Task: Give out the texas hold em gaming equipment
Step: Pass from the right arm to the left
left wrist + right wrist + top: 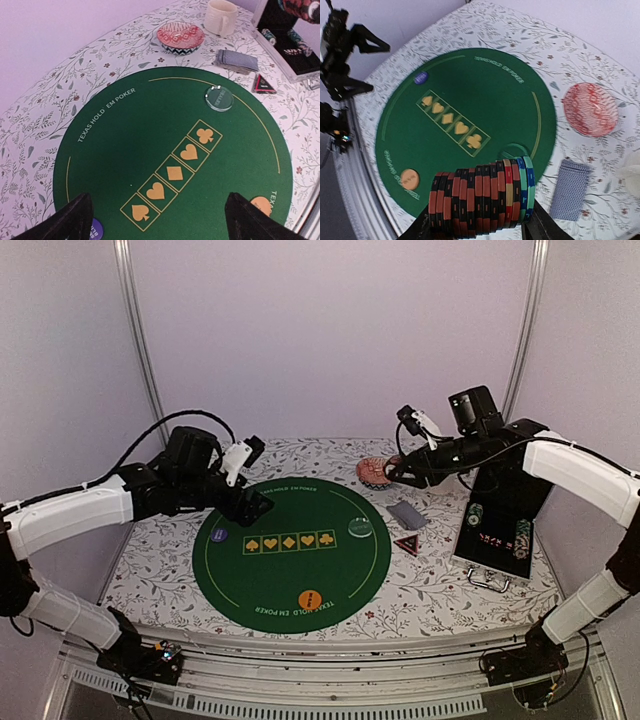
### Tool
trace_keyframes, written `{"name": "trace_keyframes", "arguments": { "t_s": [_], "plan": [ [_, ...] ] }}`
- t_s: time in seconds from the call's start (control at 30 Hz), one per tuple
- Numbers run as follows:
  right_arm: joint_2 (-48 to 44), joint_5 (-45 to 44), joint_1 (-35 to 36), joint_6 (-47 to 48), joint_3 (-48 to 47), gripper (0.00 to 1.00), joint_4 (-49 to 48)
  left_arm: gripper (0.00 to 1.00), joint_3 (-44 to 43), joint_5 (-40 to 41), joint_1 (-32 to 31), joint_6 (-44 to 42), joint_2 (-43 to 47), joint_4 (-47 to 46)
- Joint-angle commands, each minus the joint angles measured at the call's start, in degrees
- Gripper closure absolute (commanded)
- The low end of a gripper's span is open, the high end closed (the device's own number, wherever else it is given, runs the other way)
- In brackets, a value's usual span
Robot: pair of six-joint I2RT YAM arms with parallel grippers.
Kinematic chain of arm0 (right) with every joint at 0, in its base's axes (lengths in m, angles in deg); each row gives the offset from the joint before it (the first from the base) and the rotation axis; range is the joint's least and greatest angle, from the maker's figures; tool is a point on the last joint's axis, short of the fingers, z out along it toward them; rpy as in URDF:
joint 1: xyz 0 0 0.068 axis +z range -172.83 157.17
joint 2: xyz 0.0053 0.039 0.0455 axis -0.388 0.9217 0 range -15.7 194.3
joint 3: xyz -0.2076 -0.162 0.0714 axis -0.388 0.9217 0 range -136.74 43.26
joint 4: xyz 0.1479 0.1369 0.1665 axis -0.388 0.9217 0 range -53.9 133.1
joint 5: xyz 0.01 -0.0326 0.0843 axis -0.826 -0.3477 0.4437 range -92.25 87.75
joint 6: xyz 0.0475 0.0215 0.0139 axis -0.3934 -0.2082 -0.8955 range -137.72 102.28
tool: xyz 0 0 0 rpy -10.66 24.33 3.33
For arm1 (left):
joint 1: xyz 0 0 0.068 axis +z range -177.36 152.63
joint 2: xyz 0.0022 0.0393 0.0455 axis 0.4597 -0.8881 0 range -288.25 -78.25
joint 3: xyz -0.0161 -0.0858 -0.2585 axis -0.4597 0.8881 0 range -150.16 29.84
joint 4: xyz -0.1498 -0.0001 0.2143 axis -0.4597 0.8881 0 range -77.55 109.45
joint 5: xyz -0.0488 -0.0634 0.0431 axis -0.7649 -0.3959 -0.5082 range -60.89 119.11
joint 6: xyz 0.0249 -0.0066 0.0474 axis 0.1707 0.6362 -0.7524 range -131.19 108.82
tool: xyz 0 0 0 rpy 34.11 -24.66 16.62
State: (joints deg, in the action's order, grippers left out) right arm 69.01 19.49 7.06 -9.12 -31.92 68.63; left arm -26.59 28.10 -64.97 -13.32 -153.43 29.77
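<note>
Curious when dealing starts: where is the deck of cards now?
In the overhead view the deck of cards lies just off the right edge of the green mat, between the patterned bowl behind it and the triangular marker in front.

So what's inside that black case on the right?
The black case holds short striped chip stacks near its front. The right arm hangs over the far end, so anything lying there is hidden.

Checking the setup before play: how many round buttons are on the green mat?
3: blue button at the left edge of the mat, orange button at its near edge, pale-green button right of the suit row. None appears hidden.
</note>
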Motion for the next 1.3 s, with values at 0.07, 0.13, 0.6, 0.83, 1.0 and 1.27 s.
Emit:
{"name": "trace_keyframes", "arguments": {
  "t_s": [0.07,0.13,0.6,0.83,1.0,1.27],
  "plan": [
    [-0.3,18.8,4.7,-25.1,2.3,0.98,-15.0,0.08,2.8,-6.4,-7.4,-11.1,4.9,-5.9],
    [1.0,20.5,6.7,-29.2,3.0,0.98,-16.0,0.07,3.4,-4.3,-11.5,-15.0,5.6,-6.1],
    [11.5,27.5,20.1,-42.5,10.9,0.98,-32.4,0.02,2.4,10.4,-28.8,-25.5,-3.4,-5.4],
    [13.8,28.8,22.2,-44.4,11.1,0.98,-35.6,0.19,1.7,10.3,-28.6,-23.9,-5.7,-5.4],
    [13.8,29.3,22.3,-45.3,12.1,0.98,-37.2,0.34,1.6,9.5,-28.6,-22.8,-6.6,-5.0],
    [13.6,29.6,22.4,-46.0,13.0,0.98,-38.0,0.53,0.9,11.2,-26.5,-20.6,-7.8,-5.5]
  ]
}}
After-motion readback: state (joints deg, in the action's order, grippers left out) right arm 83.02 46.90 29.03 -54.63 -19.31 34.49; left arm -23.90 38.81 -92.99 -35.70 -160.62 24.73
